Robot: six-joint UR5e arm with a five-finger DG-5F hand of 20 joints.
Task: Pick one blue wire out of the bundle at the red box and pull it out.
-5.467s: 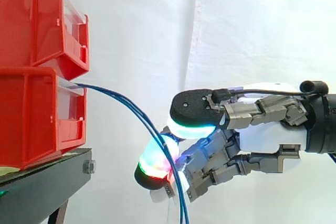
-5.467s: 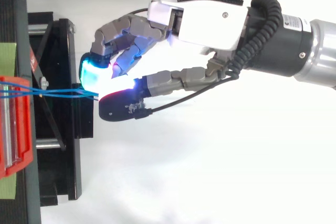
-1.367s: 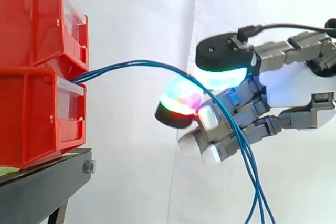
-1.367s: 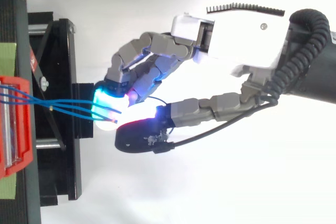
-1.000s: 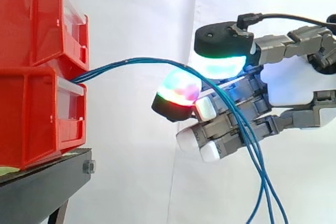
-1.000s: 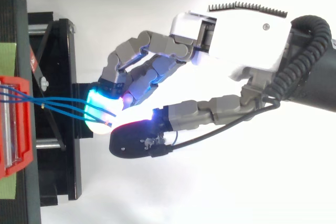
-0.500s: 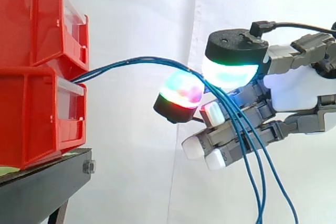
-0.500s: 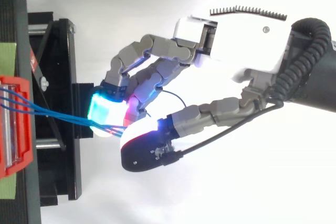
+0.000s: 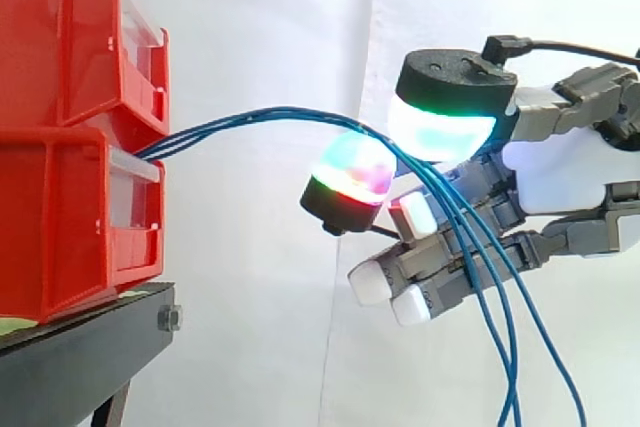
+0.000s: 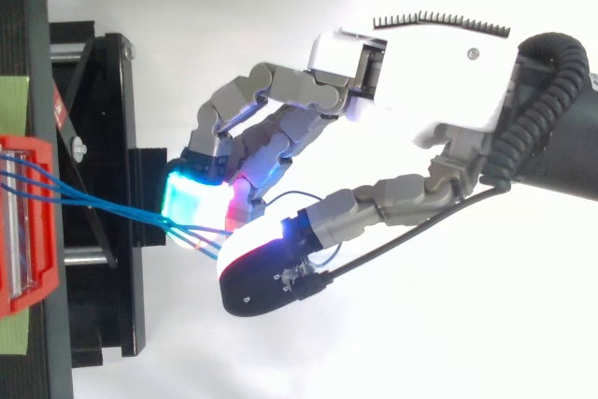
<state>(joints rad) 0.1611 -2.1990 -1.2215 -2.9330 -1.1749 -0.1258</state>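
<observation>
1. Two red boxes are stacked at the left on a black stand [image 9: 70, 357], an upper box [image 9: 60, 37] on a lower box [image 9: 70, 217]. A white curtain [image 9: 270, 7] hangs behind.
2. The blue wires [image 9: 260, 115] come out of the gap between the two boxes as several strands. They arch up and to the right, then droop toward the lower right, past the curled fingers.
3. The hand [image 9: 560, 172] enters from the right, level with the top of the arch. The thumb pad [image 9: 440, 127] sits above and one finger pad [image 9: 350, 172] below, closed toward each other with the strands running between. This reads as a pinch. More than one strand passes through, and I cannot tell which are actually clamped.
4. Key relation: from box to pads the wires run roughly level, left to right. Their anchored end is at the boxes, left of the hand. In the top view the strands leave the box spread apart and converge at the pads.
5. Judgement: the pull should go rightward, along the wire axis and away from the boxes. One wire does not look clearly separated yet, so the whole bundle may drag out.
</observation>
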